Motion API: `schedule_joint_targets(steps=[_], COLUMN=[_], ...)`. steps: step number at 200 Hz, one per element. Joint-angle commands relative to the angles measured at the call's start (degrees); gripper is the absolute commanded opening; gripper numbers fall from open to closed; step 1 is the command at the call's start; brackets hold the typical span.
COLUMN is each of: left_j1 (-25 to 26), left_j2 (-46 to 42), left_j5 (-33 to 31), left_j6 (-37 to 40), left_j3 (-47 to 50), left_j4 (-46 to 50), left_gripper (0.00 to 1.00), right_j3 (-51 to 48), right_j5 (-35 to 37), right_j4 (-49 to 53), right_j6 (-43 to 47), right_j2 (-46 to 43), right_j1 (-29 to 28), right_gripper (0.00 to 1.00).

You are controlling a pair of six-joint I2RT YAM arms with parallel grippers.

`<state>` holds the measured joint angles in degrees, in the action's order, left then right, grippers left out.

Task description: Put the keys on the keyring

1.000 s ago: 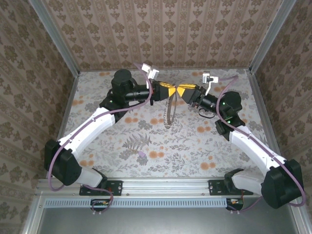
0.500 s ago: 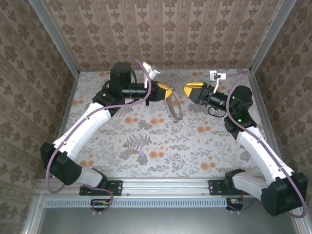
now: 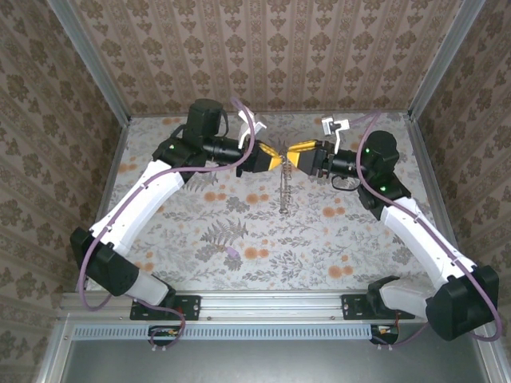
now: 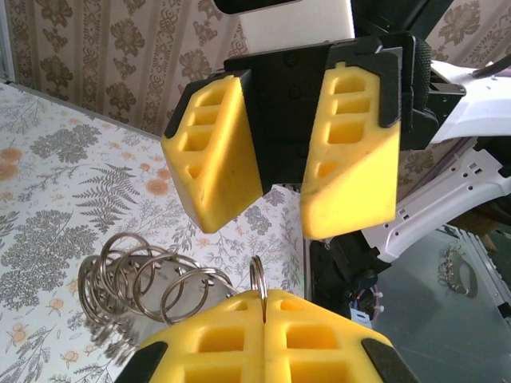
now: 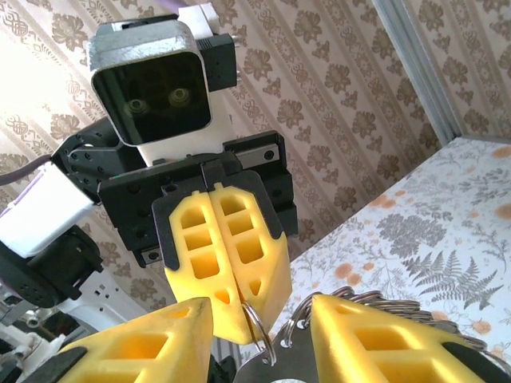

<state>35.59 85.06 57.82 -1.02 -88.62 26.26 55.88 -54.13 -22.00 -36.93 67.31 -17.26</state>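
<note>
My left gripper [image 3: 274, 159] is held above the far middle of the table, shut on a thin metal ring, the keyring [image 4: 259, 279], which sticks up edge-on from its closed yellow tips [image 4: 263, 307]. The keys [image 3: 283, 190] hang below it as a jagged silvery chain. Several more silvery rings [image 4: 136, 279] and a flat silvery piece [image 5: 279, 369] cluster beside the held ring [image 5: 267, 343]. My right gripper [image 3: 295, 153] faces the left one tip to tip. It is open [image 5: 259, 307], one finger on each side of the held ring.
The floral table [image 3: 239, 231] is fenced by patterned walls at the back and both sides. Both arms reach inward from the near corners, and their purple cables [image 3: 231, 247] loop alongside them.
Half a second ago the right gripper had drawn back to the right and the loop hung wide. Now it has returned against the left gripper's tips and the chain hangs straight down.
</note>
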Motion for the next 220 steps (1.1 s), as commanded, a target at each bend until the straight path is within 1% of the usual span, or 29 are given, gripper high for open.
schedule_joint_targets(steps=[1,16,42,69,89,105,111,128,140,146,161,177,201,220], left_j1=[-0.2,-0.2,-0.2,-0.2,-0.2,-0.2,-0.2,-0.2,-0.3,-0.5,-1.6,-3.1,-3.6,-3.6], left_j2=[0.0,0.1,0.3,0.5,0.5,0.6,0.6,0.7,0.5,0.2,-1.3,-3.5,-6.9,-8.8], left_j5=[2.4,2.6,2.8,2.8,2.9,2.9,2.8,2.5,0.7,-0.7,-4.0,-5.6,-9.4,-11.4], left_j6=[2.5,2.4,2.4,2.4,2.3,2.3,2.2,1.8,1.3,0.8,-2.2,-6.9,-12.2,-16.6], left_j3=[-2.9,-3.0,-3.2,-3.3,-3.2,-3.1,-3.1,-3.0,-3.1,-3.0,-1.2,2.0,6.7,9.9], left_j4=[0.8,0.8,0.7,0.6,0.6,0.4,0.3,0.0,-0.1,-0.5,-3.9,-10.6,-17.5,-23.2], left_gripper=[0.0,0.0,0.0,0.0,0.0,0.0,0.0,0.0,0.0,0.06,0.31,0.45,0.52,0.53], right_j3=[1.9,1.9,1.9,1.7,1.5,1.5,1.5,1.4,1.3,1.2,0.6,-0.5,-2.9,-4.2], right_j5=[-2.1,-2.3,-2.4,-2.5,-2.4,-2.4,-2.4,-1.9,-0.7,0.0,2.6,4.9,7.8,9.9], right_j4=[0.4,0.7,1.2,1.6,1.7,1.6,1.7,1.7,1.6,1.4,0.2,-3.2,-11.6,-18.8], right_j6=[1.5,1.9,2.4,2.7,2.9,3.0,3.1,3.5,3.9,4.1,4.6,4.3,1.6,-1.4], right_j2=[0.8,1.0,1.3,1.4,1.2,1.2,1.1,0.9,0.7,0.5,-0.3,-0.8,-0.7,-0.2], right_j1=[-0.8,-1.2,-1.7,-2.0,-2.2,-2.1,-2.1,-2.1,-2.1,-2.1,-2.1,-2.1,-2.0,-2.0], right_gripper=[0.36,0.33,0.31,0.25,0.17,0.06,0.0,0.0,0.0,0.0,0.0,0.0,0.0,0.0])
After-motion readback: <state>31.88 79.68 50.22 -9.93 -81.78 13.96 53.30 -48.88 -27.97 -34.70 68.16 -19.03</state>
